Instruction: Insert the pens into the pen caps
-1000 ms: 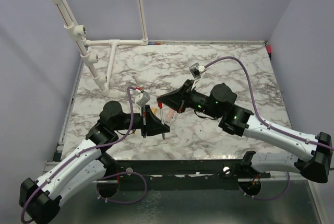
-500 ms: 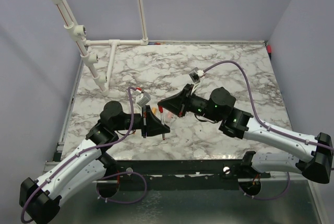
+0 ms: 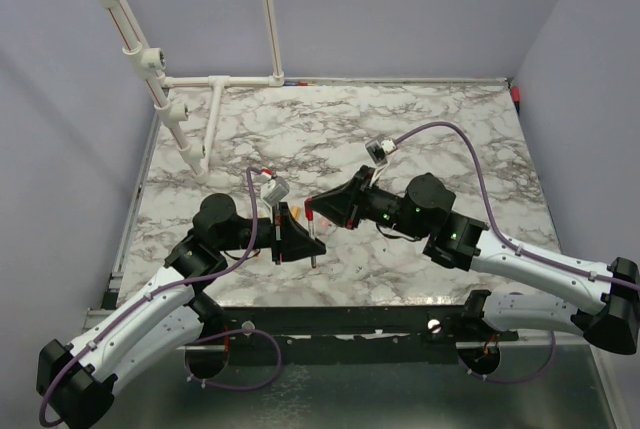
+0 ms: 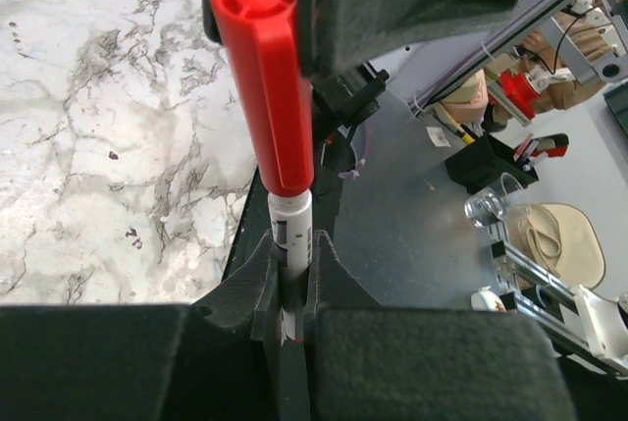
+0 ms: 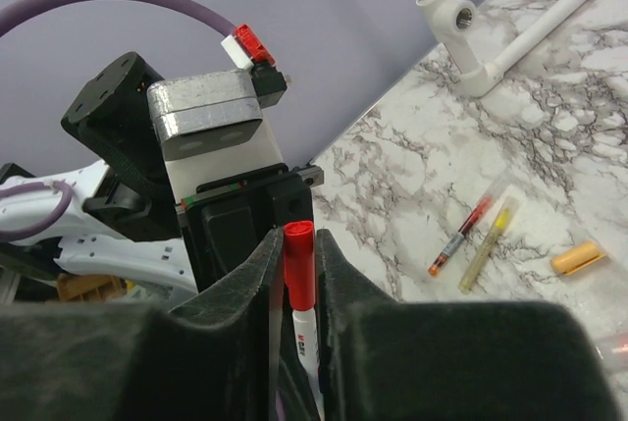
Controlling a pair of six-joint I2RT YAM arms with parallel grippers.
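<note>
Calling pair one pretty much done: seeing the red cap (image 4: pixel 270 78) pushed down over the tip of the white pen (image 4: pixel 291 230), held up in the air over the table (image 5: pixel 392 195). Got the left gripper (image 4: pixel 294 313) clamped tight on the pen's barrel. Got the right gripper (image 5: pixel 299 244) narrow around the cap; can't tell if pinching or just flanking. Left to do, going by the right wrist view: a red pen (image 5: pixel 459 239) and a yellow pen (image 5: pixel 491 235) lying side by side on the table, plus an orange cap (image 5: pixel 576 259) loose near them.

A white pipe frame (image 3: pixel 215 81) stands at the marble tabletop's (image 3: pixel 430 109) far left, between lavender walls (image 3: pixel 400 9).
</note>
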